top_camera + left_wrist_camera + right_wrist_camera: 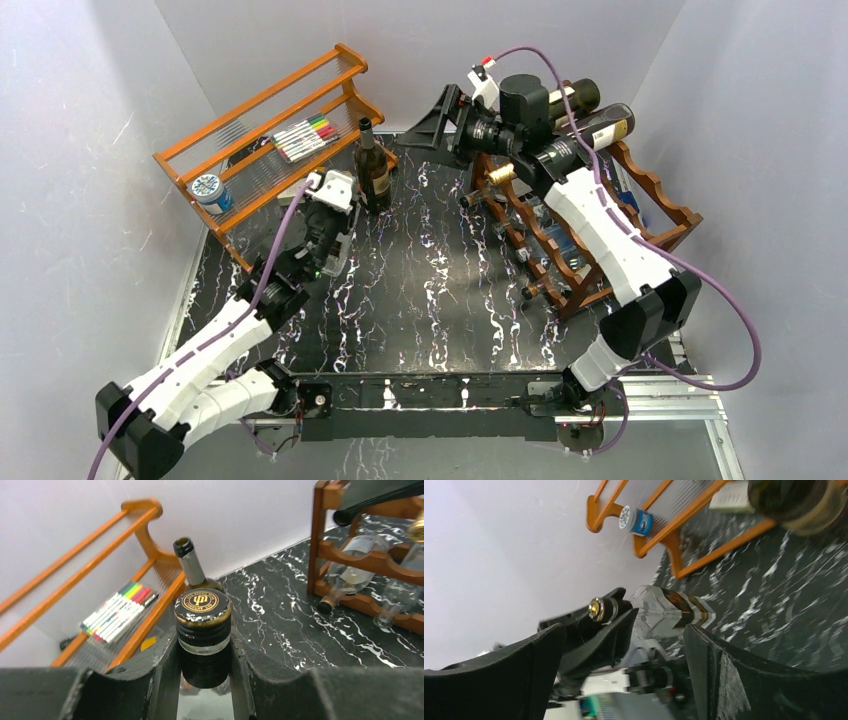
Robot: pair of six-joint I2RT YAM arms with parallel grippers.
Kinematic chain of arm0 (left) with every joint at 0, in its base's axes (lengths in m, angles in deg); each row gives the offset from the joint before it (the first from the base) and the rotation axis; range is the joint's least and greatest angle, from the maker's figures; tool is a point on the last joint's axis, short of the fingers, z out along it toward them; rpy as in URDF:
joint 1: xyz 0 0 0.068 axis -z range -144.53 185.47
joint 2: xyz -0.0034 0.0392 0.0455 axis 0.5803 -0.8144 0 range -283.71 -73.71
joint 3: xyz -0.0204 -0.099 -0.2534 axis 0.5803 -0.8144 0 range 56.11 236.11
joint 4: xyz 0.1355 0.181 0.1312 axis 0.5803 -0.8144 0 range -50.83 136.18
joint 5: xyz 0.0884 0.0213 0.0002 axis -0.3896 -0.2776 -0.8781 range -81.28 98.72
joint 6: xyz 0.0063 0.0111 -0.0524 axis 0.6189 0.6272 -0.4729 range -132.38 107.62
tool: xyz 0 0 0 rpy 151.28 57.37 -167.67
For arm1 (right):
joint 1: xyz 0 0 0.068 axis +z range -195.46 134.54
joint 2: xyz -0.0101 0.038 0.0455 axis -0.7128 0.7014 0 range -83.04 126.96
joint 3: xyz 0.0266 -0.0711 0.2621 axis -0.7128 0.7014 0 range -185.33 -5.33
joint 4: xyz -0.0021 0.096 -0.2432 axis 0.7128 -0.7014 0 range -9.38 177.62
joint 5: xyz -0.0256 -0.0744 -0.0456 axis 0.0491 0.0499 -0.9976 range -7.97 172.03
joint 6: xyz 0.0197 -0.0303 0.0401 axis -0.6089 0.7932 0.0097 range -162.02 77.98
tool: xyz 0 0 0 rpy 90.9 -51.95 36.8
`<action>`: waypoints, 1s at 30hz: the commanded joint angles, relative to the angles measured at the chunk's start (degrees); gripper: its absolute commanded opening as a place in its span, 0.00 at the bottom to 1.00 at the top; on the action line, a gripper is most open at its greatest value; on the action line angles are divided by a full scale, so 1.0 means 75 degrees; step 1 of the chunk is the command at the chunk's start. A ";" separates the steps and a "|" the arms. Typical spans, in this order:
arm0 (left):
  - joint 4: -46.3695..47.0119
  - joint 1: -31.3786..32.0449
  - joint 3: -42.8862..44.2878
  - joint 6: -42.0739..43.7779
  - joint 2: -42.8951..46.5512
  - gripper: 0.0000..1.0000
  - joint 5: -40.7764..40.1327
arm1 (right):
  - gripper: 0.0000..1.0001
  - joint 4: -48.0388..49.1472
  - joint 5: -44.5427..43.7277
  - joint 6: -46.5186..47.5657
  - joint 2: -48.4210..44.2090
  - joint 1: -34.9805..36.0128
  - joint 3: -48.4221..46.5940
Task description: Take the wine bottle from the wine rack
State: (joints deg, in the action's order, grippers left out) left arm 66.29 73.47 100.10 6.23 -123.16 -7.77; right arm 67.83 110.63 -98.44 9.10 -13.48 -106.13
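On a black marbled table (430, 290) boxed in by white walls, the left gripper (205, 667) clamps a capped clear glass bottle (202, 607) upright beside the orange rack (350, 62), well apart from the wine rack (672, 208) (the top view hides the bottle under the wrist). The right gripper (440, 115) hangs wide and empty near the back wall.

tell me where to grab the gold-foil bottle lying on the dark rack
Grip the gold-foil bottle by its neck, coming from the table-centre side: it lies on its side on the wine rack with the neck sticking out there.
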 commanded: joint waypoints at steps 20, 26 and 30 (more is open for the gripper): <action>0.1922 -0.2833 0.1895 -0.3343 -0.3457 0.00 0.0679 | 0.98 -0.1201 -0.4819 0.5879 -0.4600 -0.0005 0.1064; 0.2614 -0.2941 0.1833 -0.3016 -0.3911 0.00 0.1196 | 0.98 -0.1365 -0.4902 0.5980 -0.4716 -0.0004 0.1009; 0.2767 -0.2944 0.1875 -0.2594 -0.4201 0.00 0.1392 | 0.98 -0.1458 -0.4973 0.6000 -0.4726 -0.0007 0.1016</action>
State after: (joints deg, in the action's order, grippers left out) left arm 75.02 52.03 111.71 -16.22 -155.40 -0.27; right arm 56.46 75.15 -54.90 -26.35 -13.48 -98.48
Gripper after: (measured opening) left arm 0.323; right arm 0.982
